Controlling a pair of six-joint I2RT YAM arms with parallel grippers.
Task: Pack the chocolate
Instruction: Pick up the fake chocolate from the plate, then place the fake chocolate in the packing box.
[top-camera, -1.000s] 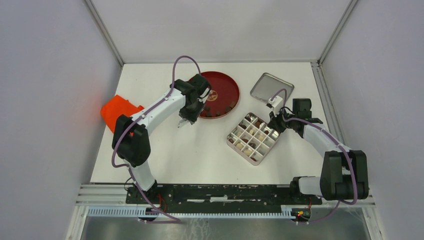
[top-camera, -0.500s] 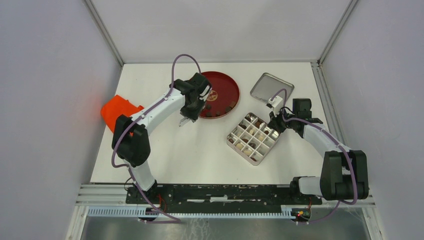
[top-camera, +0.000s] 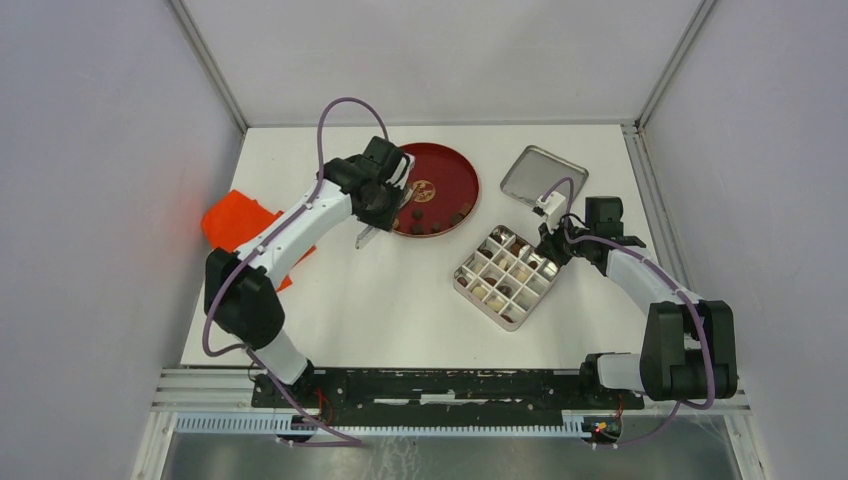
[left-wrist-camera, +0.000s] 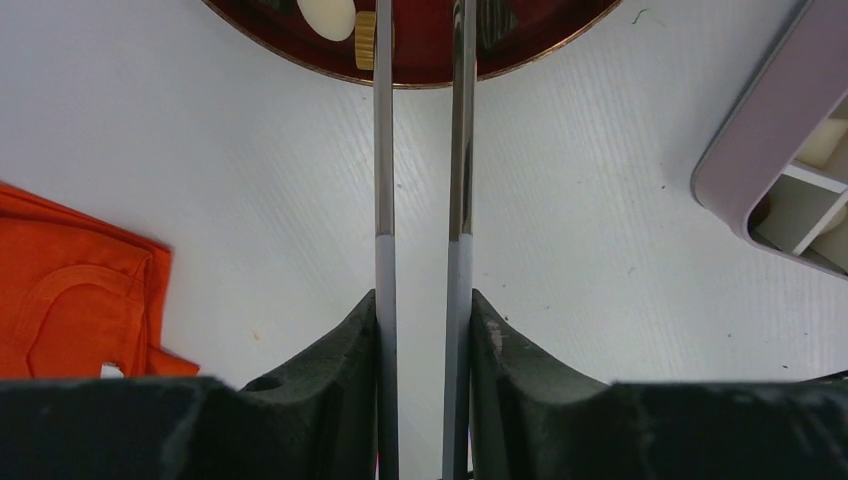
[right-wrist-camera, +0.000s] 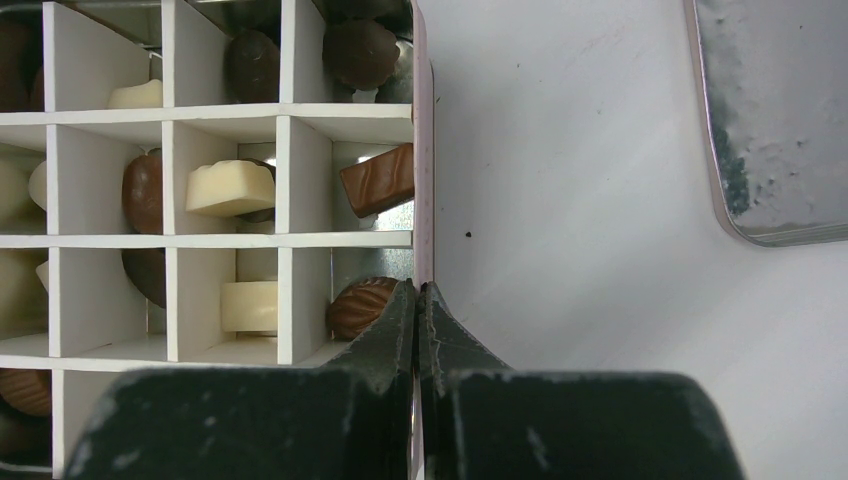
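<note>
Chocolate (right-wrist-camera: 232, 188) lies partly in the box (right-wrist-camera: 422, 150) and partly on the red plate (top-camera: 455, 172), both on the desk (top-camera: 400, 300).

The left jaws are closed on the metal tweezers (left-wrist-camera: 383, 150), whose two arms stand a little apart. Their tips reach over the near edge of the plate and leave the wrist view, so I cannot tell if a piece is between them. The right jaws are fully closed and pinch the thin side wall of the box.

I think the main danger is a small rounded piece slipping out of the smooth tips and falling on the desk. Too strong a squeeze could flick it away. The tweezers could also turn inside the jaws. If the right arm shifts, it may drag the box.

The white cells of the box hold dark, brown and cream-white pieces, and some cells look empty. A few pieces are on the plate. The metal lid (top-camera: 542, 178) lies near the box, with nothing in it.
</note>
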